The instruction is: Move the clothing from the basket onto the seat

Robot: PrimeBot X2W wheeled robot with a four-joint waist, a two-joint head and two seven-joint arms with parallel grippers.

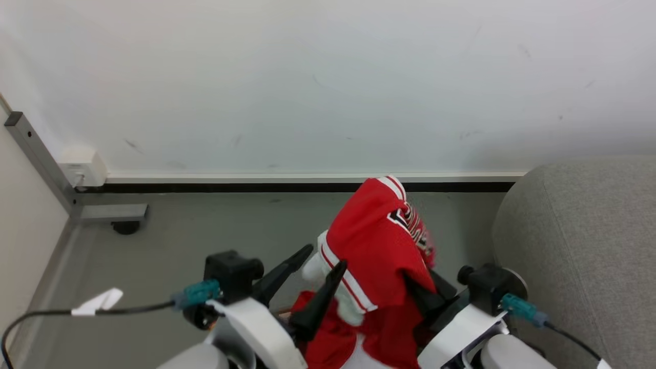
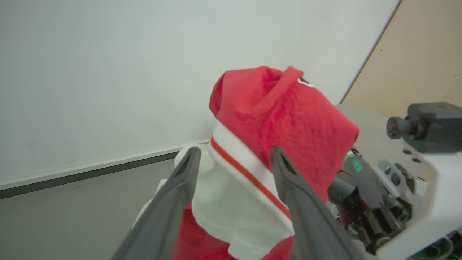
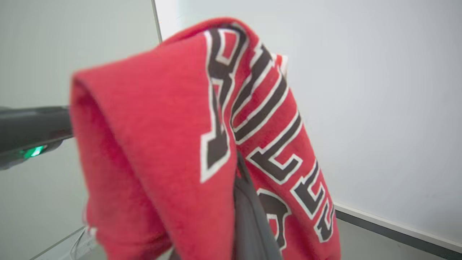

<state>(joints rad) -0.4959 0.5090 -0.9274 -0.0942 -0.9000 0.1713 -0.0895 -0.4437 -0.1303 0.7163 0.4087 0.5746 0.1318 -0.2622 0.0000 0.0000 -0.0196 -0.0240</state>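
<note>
starting at the left pincer (image 1: 324,256): spread wide, gripping nothing, merely straddling the white-trimmed edge of the clothing (image 1: 374,241). across to the right pincer (image 3: 245,195): clamped shut under the red cloth, seemingly pinching it, so bearing the whole bundle aloft, draped over the fingertips with the lettering hanging alongside. just right of that pincer, close by, the seat (image 1: 579,246): probably the next swing, for dropping the load.
</note>
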